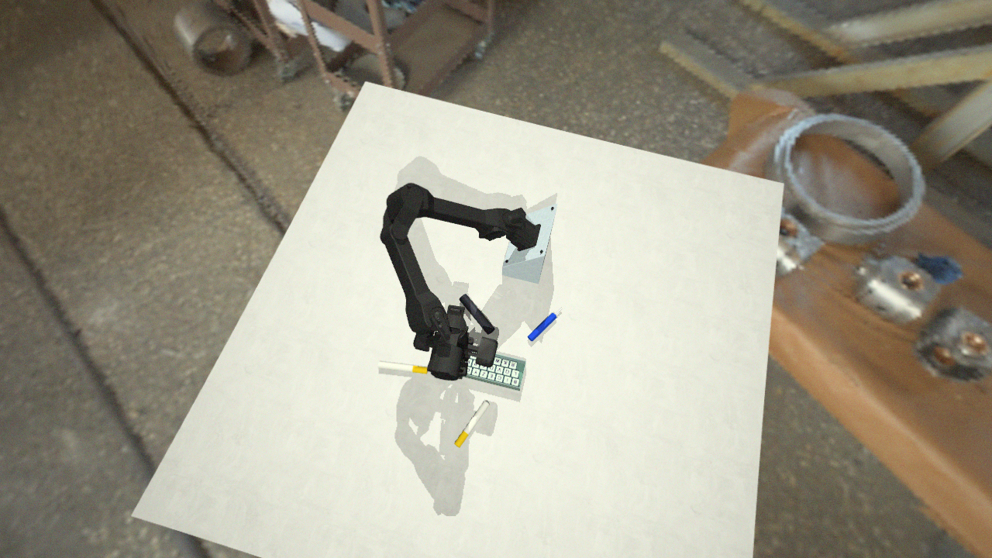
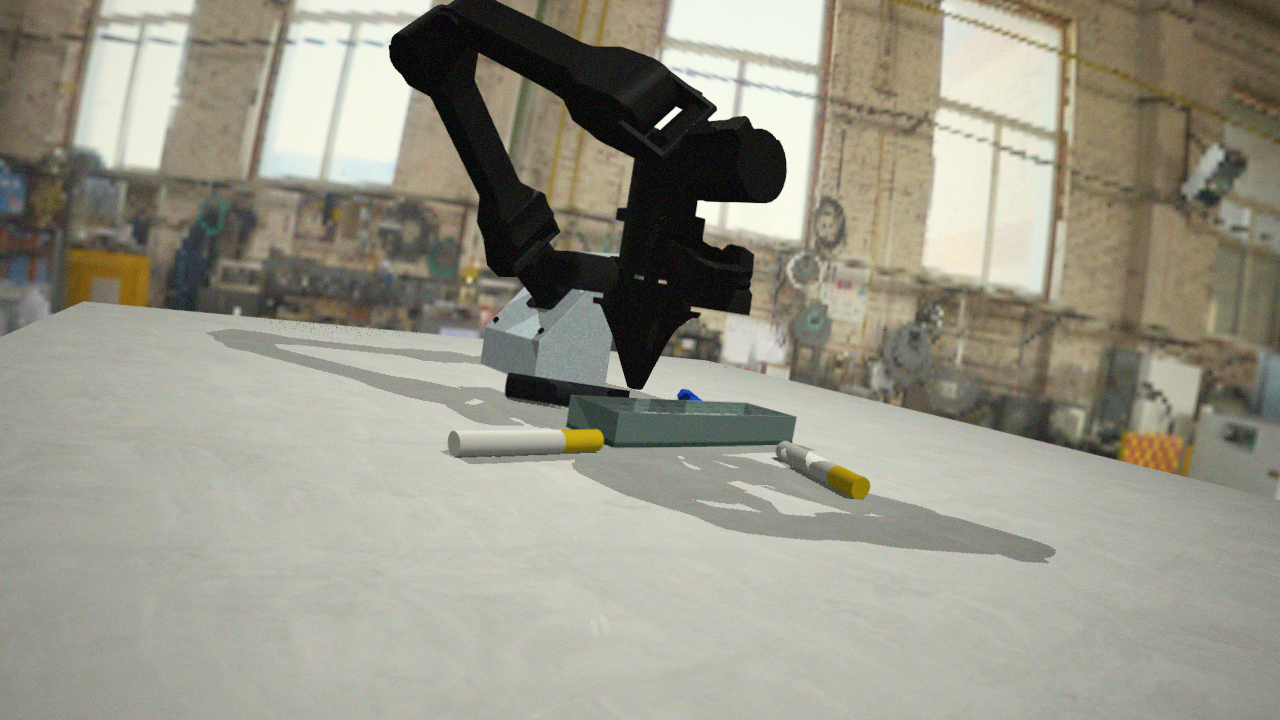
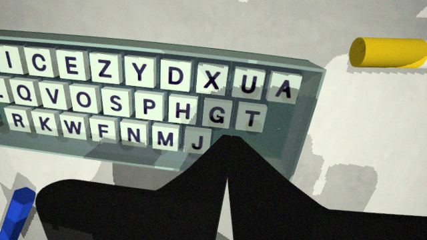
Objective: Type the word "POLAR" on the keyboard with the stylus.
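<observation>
While the black arm (image 1: 405, 263) bends down from its grey base block (image 1: 534, 256) on the white table (image 1: 624, 416), its gripper (image 3: 228, 137) hangs point-down over the green keyboard (image 2: 680, 428) with the two fingers pressed together and nothing between them. From the wrist view the closed fingertips sit just below the G key (image 3: 217, 114) and the T key (image 3: 251, 117), beside the J key (image 3: 197, 141), near the keyboard's end where the A key (image 3: 284, 88) stands; whether the tips touch the tray or a key cannot be told. Apart from the A, the letters needed lie to one side of the tips: P (image 3: 149, 105), O (image 3: 84, 99) and R (image 3: 18, 120) show in full, and the L is cut by the frame edge. Several pen-like objects lie on the table, all free of the gripper. A black stylus (image 1: 476, 311) lies flat behind the keyboard, between it and the base block, and in the exterior view it shows as a dark bar (image 2: 554, 388) just behind the keyboard's back edge. A blue pen (image 1: 542, 326) lies off to the side of the base, and its end appears at the lower corner of the wrist view. One white marker with a yellow cap (image 1: 402, 367) lies just beside the keyboard's short end, under the gripper body as seen from above; another white and yellow marker (image 1: 471, 423) lies in front of the keyboard, within the arm's shadow.
</observation>
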You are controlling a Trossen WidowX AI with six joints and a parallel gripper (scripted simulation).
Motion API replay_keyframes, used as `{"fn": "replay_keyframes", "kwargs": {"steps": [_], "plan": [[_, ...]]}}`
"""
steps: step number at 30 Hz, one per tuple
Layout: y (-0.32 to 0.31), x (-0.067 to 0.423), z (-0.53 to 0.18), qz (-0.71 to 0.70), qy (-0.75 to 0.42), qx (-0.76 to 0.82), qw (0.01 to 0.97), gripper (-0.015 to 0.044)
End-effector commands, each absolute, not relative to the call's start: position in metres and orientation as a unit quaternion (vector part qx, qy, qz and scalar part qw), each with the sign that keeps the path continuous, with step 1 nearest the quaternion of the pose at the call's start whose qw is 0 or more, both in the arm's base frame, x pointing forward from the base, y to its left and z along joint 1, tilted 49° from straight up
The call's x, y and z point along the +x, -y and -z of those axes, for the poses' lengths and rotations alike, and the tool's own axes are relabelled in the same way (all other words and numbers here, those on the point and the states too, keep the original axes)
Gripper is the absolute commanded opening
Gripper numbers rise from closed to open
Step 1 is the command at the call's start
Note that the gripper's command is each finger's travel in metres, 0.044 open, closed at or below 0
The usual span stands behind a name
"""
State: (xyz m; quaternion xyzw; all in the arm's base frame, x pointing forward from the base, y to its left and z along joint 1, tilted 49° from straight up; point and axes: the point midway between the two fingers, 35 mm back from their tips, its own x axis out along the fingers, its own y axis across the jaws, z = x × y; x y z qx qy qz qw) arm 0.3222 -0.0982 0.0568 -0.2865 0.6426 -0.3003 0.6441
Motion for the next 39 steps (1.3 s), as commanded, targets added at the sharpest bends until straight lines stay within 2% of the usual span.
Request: {"fn": "replay_keyframes", "kwargs": {"steps": [1,13,20,32,39], "plan": [[0.085,0.301,-0.044,0.299,-0.642,-0.288,0.644,0.0000],[0.080,0.296,-0.039,0.299,-0.642,-0.288,0.644,0.0000],[0.029,0.297,0.020,0.298,-0.643,-0.287,0.645,0.0000],[0.027,0.297,0.018,0.298,-0.643,-0.287,0.645,0.0000],[-0.016,0.297,-0.020,0.297,-0.643,-0.287,0.645,0.0000]]}}
